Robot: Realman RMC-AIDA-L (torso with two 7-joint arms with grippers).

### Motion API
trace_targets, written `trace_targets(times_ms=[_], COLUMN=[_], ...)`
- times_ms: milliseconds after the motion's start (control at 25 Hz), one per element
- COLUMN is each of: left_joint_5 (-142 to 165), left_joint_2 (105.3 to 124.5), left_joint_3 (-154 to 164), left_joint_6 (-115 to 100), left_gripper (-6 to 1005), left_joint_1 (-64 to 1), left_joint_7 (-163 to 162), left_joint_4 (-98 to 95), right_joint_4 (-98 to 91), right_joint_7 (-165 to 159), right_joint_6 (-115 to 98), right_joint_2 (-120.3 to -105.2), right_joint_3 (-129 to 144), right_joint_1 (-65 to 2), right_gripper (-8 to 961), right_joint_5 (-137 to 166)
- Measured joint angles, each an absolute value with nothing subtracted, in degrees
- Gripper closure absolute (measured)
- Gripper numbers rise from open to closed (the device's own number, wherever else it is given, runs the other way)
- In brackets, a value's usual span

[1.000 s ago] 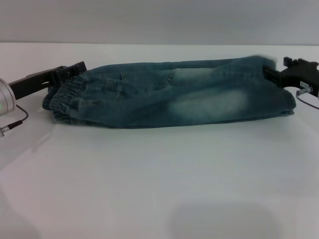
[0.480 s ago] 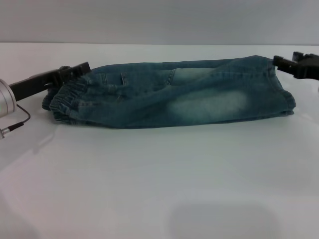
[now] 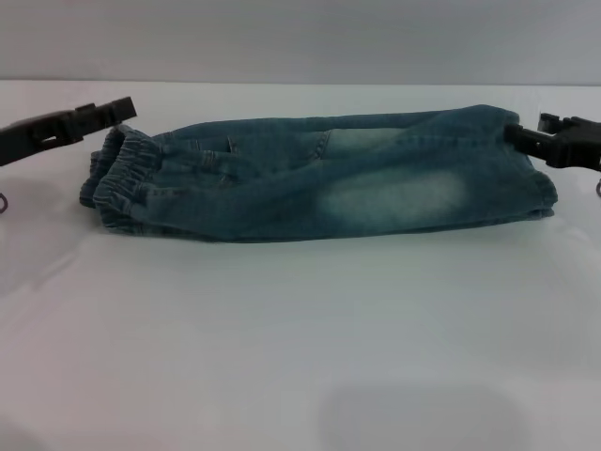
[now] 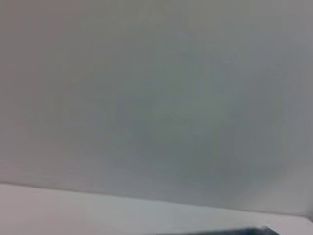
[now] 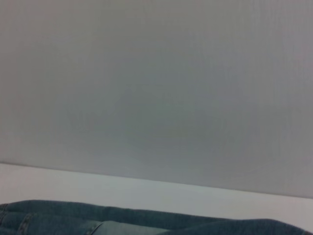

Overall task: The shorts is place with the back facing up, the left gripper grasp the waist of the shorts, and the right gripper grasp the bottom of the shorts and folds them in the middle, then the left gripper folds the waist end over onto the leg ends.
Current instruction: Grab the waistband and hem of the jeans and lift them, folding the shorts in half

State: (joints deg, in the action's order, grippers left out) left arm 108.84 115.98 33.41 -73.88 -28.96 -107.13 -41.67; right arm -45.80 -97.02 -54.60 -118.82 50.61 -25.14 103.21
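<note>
Since half a second ago the left gripper point(image 3: 120, 110) has pulled up and away from the waistband, which has dropped back onto the desk point(image 3: 300, 338); the right gripper point(image 3: 528, 136) has come back in at the far corner of the leg ends.

The white desk fills most of the head view, with a grey wall point(image 3: 300, 38) behind it. The shorts point(image 3: 319, 178) lie on the desk across the middle, folded lengthwise into a long band, a pale worn patch showing on top. The gathered waist point(image 3: 117, 183) is at the robot's left end and rests flat on the desk. The leg ends point(image 3: 535, 183) are at the right end.

The left gripper hangs just above and beside the waist, apart from the cloth, holding nothing; I cannot tell how wide it stands. The right gripper's tip is at the upper corner of the leg ends; whether it grips the denim cannot be told.
</note>
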Motion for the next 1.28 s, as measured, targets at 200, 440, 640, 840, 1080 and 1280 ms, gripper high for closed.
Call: trace_targets(times_ms=[200, 440, 640, 840, 1080, 1280], left_joint_5=[109.9, 110.2, 112.1, 117.1, 118.6, 118.7], left_joint_2=[115.02, 115.65, 116.35, 117.38, 117.76, 117.77], left_joint_3=[34.5, 38.9, 40.3, 40.4, 40.5, 41.0], left_joint_6=[-78.1, -76.0, -71.5, -67.3, -63.5, -59.9], left_gripper=[200, 201, 202, 203, 204, 205], left_joint_1=[-29.4, -30.8, -33.1, -35.5, -36.9, -37.8], left_joint_7=[-108.4, -109.4, -109.5, -111.6, -112.5, -113.8], left_joint_4=[-40.2, -39.3, -37.2, -36.4, -35.2, -33.5], right_joint_4=[-45.0, -44.8, -44.8, -45.1, -45.2, -45.6], right_joint_7=[-97.0, -97.0, -97.0, -96.9, -96.9, -96.9], right_joint_6=[-54.6, -55.3, -56.3, -58.2, -60.1, -61.7], right_joint_2=[-118.83, -118.92, -118.92, -118.92, -118.92, -118.92], right_joint_3=[50.7, 50.7, 50.7, 50.3, 50.2, 50.0], right_joint_1=[-25.5, -25.4, -24.7, -23.7, -22.6, -21.1], right_gripper=[315, 316, 316, 316, 316, 316], right_joint_5=[103.2, 103.1, 102.8, 102.7, 102.7, 101.3])
